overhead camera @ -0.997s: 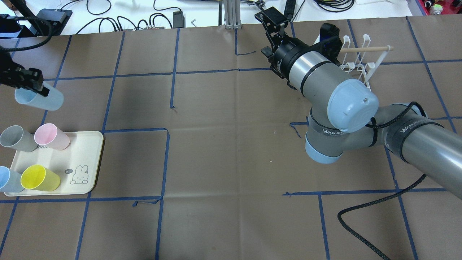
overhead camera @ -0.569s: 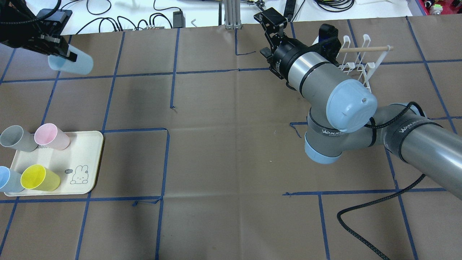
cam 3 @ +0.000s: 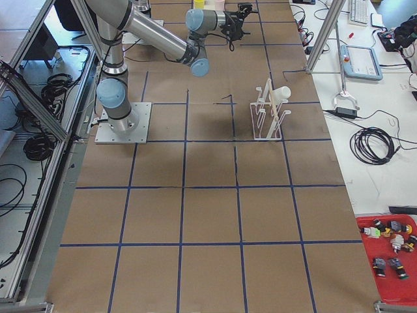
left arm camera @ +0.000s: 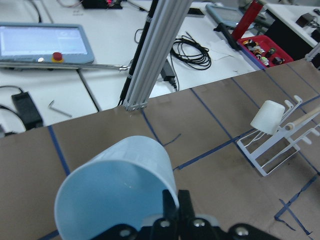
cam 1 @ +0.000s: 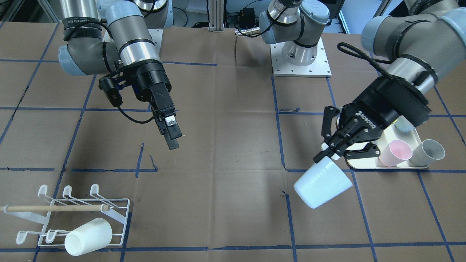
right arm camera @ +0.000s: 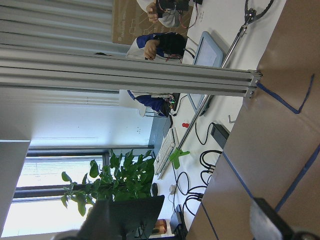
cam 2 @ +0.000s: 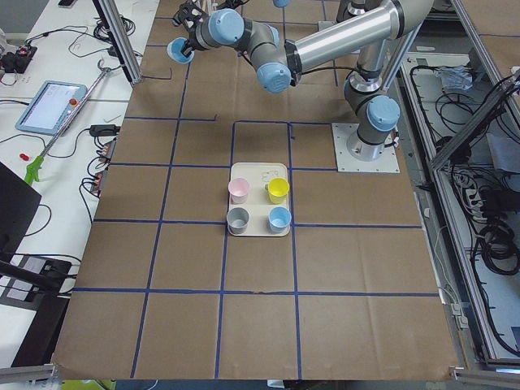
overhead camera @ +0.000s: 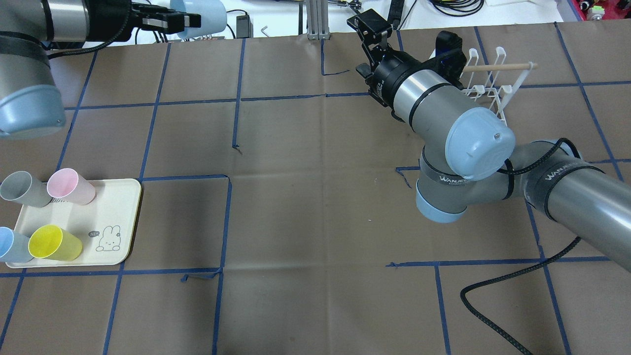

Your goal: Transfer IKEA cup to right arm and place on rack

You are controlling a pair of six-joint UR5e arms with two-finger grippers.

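Note:
My left gripper (overhead camera: 183, 20) is shut on the rim of a pale blue cup (overhead camera: 206, 14) and holds it tilted in the air over the table's far left. In the front view the same gripper (cam 1: 333, 155) has the cup (cam 1: 322, 187) hanging below it. The cup (left arm camera: 117, 192) fills the lower left of the left wrist view. My right gripper (cam 1: 173, 140), with flat bar fingers, hangs open and empty over the table's middle; it also shows in the overhead view (overhead camera: 370, 30). The white wire rack (cam 1: 120, 214) stands to the right of it, and a white cup (cam 1: 87, 236) lies on it.
A cream tray (overhead camera: 116, 212) at the near left holds a grey cup (overhead camera: 19, 188), a pink cup (overhead camera: 70, 186), a yellow cup (overhead camera: 53, 243) and another pale blue cup (overhead camera: 11, 245). A black cable (overhead camera: 498, 291) loops at the near right. An aluminium post (overhead camera: 315, 19) stands at the far edge.
My left arm has carried the pale blue cup away from the tray, toward the far edge and to the right. My right arm has hardly moved.

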